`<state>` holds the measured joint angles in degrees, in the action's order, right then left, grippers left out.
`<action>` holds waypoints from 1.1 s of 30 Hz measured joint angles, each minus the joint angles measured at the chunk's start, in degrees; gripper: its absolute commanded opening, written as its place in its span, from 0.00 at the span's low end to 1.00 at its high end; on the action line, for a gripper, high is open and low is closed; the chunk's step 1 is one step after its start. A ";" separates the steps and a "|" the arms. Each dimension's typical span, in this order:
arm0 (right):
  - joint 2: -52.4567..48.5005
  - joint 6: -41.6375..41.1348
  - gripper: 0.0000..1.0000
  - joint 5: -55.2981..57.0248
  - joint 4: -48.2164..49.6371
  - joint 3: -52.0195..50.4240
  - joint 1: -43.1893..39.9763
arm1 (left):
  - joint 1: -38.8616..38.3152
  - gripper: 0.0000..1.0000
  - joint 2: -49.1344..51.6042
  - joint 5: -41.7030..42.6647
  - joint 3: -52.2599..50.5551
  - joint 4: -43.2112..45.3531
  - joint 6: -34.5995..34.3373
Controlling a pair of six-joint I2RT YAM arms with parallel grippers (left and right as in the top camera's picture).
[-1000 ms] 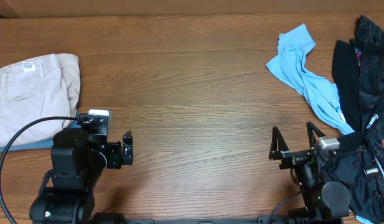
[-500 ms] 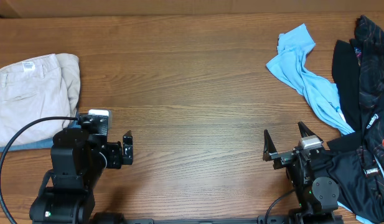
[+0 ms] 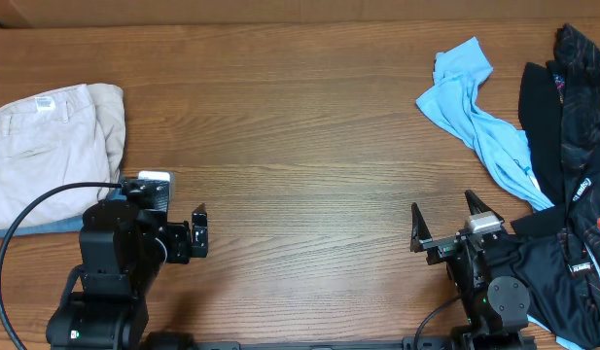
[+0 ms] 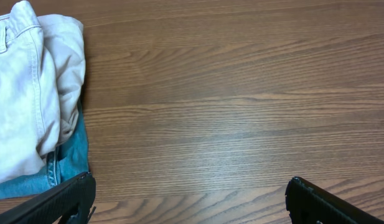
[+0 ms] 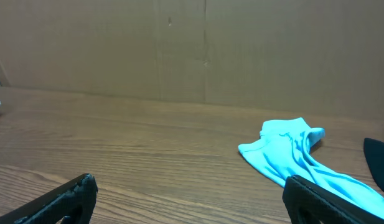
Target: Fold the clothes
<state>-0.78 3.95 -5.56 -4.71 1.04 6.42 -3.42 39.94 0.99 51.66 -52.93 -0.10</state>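
Note:
Folded beige shorts lie at the table's left edge; in the left wrist view the shorts rest on a blue denim piece. A light-blue shirt lies crumpled at the back right, next to a heap of black garments. My left gripper stands open just right of the shorts, over bare wood. My right gripper is open too, empty, in front of the shirt, its fingers wide apart.
The wooden table runs between the two piles. A cardboard wall stands along the far edge. A black cable loops from the left arm over the denim. More black cloth lies beside the right arm's base.
The right gripper shifted slightly left and toward the front edge, then stopped. The left arm and all the clothes stayed where they were.

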 measured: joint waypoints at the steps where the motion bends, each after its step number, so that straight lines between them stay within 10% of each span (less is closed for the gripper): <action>1: 0.00 0.04 1.00 0.00 0.00 0.00 0.00 | 0.00 1.00 0.00 0.00 0.00 0.00 0.00; 25: 0.00 0.17 1.00 0.00 0.02 0.00 0.00 | 0.00 1.00 -4.55 -0.68 -0.96 -2.01 0.00; 33: 0.00 0.17 1.00 0.00 0.02 0.00 0.00 | 0.00 1.00 -18.43 -1.25 -15.69 5.03 0.02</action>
<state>-0.78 4.12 -5.56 -4.69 1.04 6.42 -3.42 21.52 -0.25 35.97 -47.90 -0.08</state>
